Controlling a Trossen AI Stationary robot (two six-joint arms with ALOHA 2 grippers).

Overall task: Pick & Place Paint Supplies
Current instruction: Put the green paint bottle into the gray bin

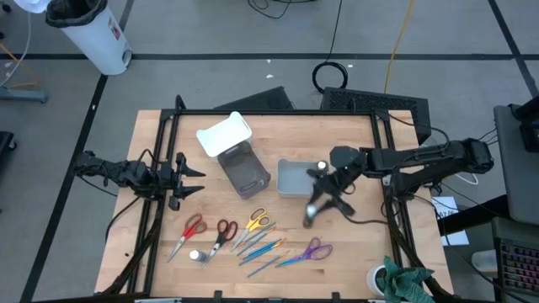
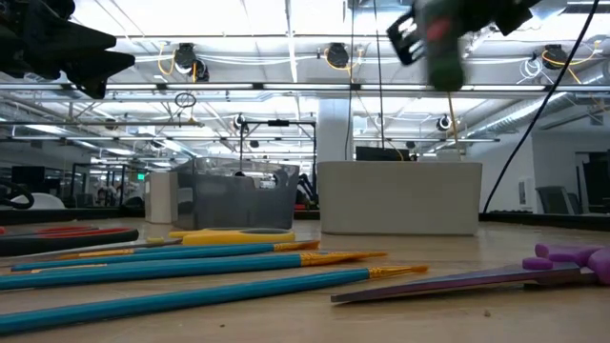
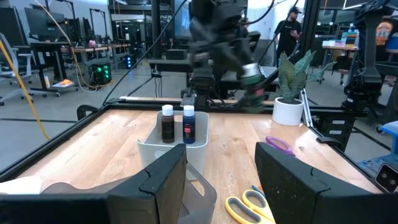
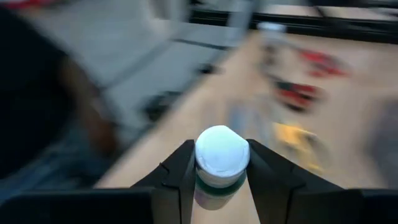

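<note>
Right gripper (image 4: pixel 219 177) clamps a white-capped paint bottle (image 4: pixel 221 163) between its fingers, in the air beside the grey tray (image 1: pixel 290 178). Carry level, centre over the tray, lower before release. Left gripper (image 1: pixel 187 181) waits half open, holding nothing, well away.

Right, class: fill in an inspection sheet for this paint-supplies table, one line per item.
Surface: wooden table, black frame.
Job's things: scissors and brushes lie along the near edge; one bottle lies among them; two bottles stand in the white bin.
Clutter: grey bin, grey tray, potted plant.
Grippers: right gripper holds a white-capped bottle beside the tray; left gripper open, at the left edge.
Cables: coil on floor.
Surroundings: white trash can, person behind.
</note>
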